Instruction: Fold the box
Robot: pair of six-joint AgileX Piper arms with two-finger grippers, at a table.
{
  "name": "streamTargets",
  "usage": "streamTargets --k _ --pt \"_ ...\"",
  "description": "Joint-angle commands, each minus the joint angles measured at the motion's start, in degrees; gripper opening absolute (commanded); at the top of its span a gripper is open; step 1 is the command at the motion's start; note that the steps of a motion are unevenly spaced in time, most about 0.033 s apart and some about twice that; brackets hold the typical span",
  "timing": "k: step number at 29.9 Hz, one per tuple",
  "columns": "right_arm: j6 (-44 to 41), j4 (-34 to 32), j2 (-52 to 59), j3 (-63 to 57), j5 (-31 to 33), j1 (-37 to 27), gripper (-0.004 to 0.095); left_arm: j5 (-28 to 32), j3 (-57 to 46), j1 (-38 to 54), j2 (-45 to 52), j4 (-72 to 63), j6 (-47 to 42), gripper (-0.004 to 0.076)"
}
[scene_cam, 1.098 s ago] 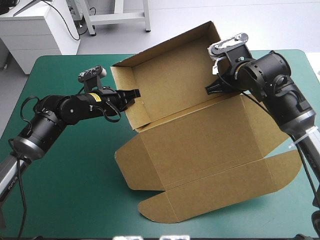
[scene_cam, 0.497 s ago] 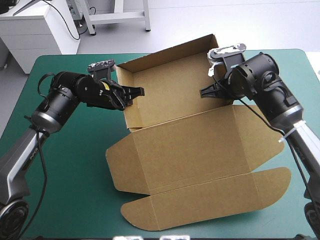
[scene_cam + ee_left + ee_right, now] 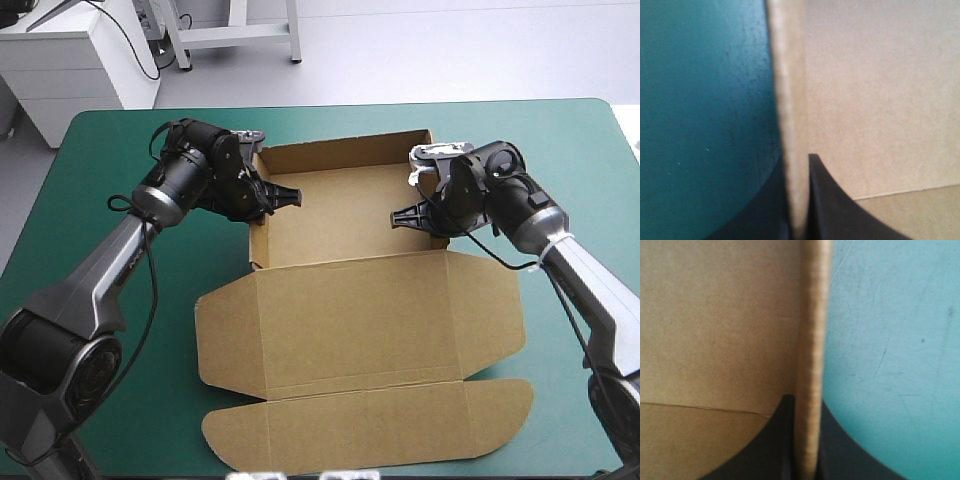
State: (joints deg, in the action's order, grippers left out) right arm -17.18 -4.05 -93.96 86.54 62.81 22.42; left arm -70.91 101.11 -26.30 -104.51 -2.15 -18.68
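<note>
Brown cardboard box (image 3: 360,310) sat as an open tray, lid flat, on the teal-green table cover (image 3: 100,380); black-fingered left gripper (image 3: 292,196) and right gripper (image 3: 397,220) each clamped a side wall.

Left gripper (image 3: 292,194), right gripper (image 3: 396,218) grip box (image 3: 340,215) (lid (image 3: 360,310) flat)

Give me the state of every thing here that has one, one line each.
box: open tray, walls raised.
lid: open, lying flat on the near side of the tray.
left gripper: shut on the box's left wall.
right gripper: shut on the box's right wall.
</note>
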Motion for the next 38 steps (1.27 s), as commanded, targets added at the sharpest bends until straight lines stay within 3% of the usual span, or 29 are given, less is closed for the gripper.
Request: streamTargets --k 1,29,33,38 --pt "1.4 2.4 1.0 0.9 -2.2 -0.4 -0.0020 -2.3 2.1 -0.6 1.2 0.8 1.0 -0.0008" --pt "4.4 5.2 -4.0 0.4 3.2 -1.0 0.0002 -2.8 2.0 -0.6 -4.3 -0.7 -0.8 0.0002" --pt "4.6 4.8 -4.0 0.5 4.2 -1.0 0.0158 -2.8 2.0 -0.6 -4.3 -2.5 -0.8 0.0097" --pt "4.1 5.4 -4.0 0.5 4.2 -1.0 0.0454 -2.8 2.1 -0.6 -4.3 -4.2 -0.5 0.0377"
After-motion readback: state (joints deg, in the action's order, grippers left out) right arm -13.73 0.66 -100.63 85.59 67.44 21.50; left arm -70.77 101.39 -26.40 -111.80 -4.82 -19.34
